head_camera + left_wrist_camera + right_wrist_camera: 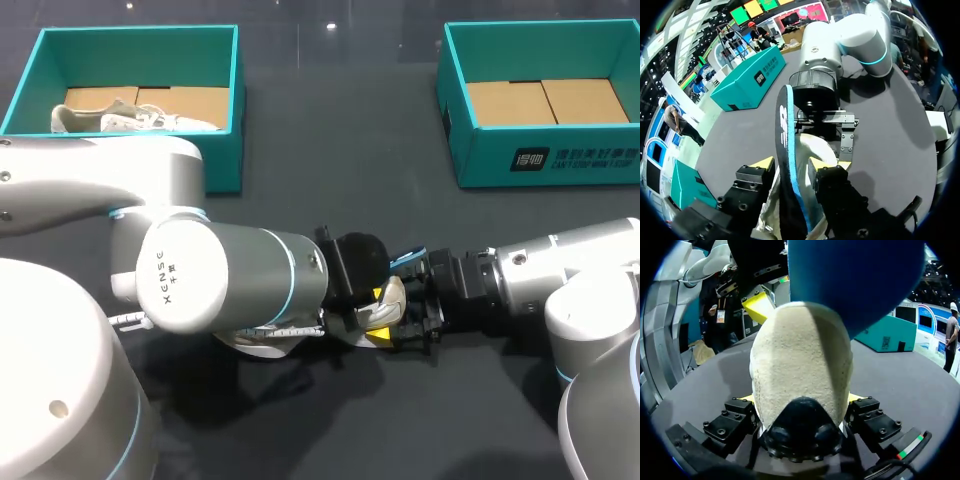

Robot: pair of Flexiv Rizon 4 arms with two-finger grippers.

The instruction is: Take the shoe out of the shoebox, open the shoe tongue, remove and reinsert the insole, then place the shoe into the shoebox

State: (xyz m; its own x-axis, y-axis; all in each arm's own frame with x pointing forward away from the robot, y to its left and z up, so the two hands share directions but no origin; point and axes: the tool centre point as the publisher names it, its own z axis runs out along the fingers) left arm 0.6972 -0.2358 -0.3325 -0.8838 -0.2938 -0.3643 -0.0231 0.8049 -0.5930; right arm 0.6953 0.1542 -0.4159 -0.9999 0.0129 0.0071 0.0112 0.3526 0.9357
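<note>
here the shoe [800,365] lies near the table's [330,160] near edge, about midway along it, with its long axis running roughly along that edge, between the two arms. the right hand [801,400] is clamped on one rounded end of it, a finger on each side. whether that end is toe or heel i cannot tell. the other end points toward the left arm and passes under it.

the left hand [792,164] is closed on the insole [785,130], which stands on edge between its fingers. the insole's long axis points straight ahead of that hand, rising toward the right arm and lying just above the shoe, nearly in line with it.

so the left hand is the one that carries the insole, and the right merely steadies the shoe. judging by this, the next move turns on keeping the insole's length lined up with the shoe's opening. the left box [130,33], with another shoe in it, and the right box [540,160] sit well apart at the far corners.
</note>
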